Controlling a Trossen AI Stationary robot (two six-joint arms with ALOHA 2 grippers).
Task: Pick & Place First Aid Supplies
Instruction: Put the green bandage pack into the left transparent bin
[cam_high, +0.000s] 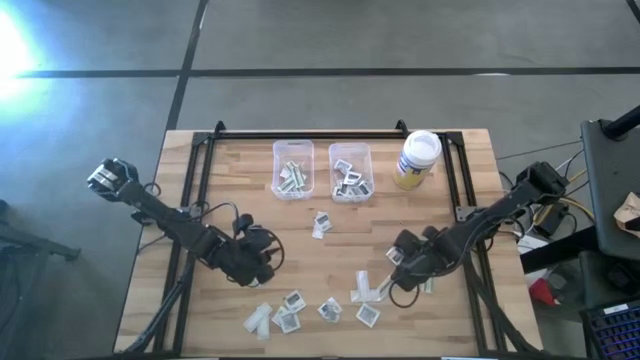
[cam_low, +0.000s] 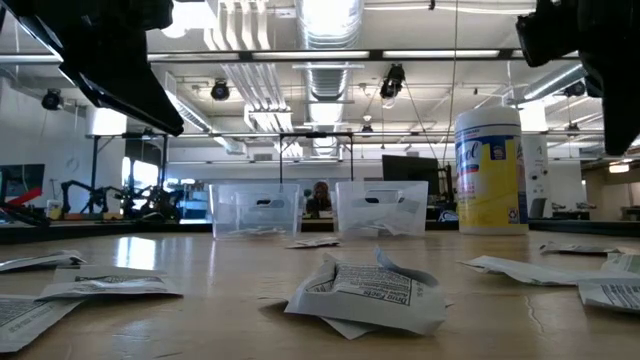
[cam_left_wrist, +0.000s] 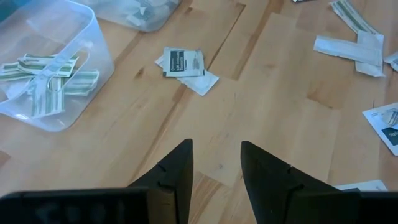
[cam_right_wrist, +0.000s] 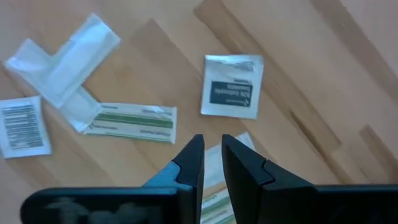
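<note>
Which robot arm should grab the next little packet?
Probably the right one. The right pincer hangs directly over a striped strip packet, fingers nearly closed above it. The left pincer hovers open over bare wood, packets farther off.

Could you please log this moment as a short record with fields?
left end effector: open, empty, above bare wood near the table's left middle
right end effector: fingers narrowly apart, over a green-striped strip packet
left bin: holds strip packets
right bin: holds square packets
loose packets: scattered along the table's front
wipes canister: upright, right of the bins
</note>
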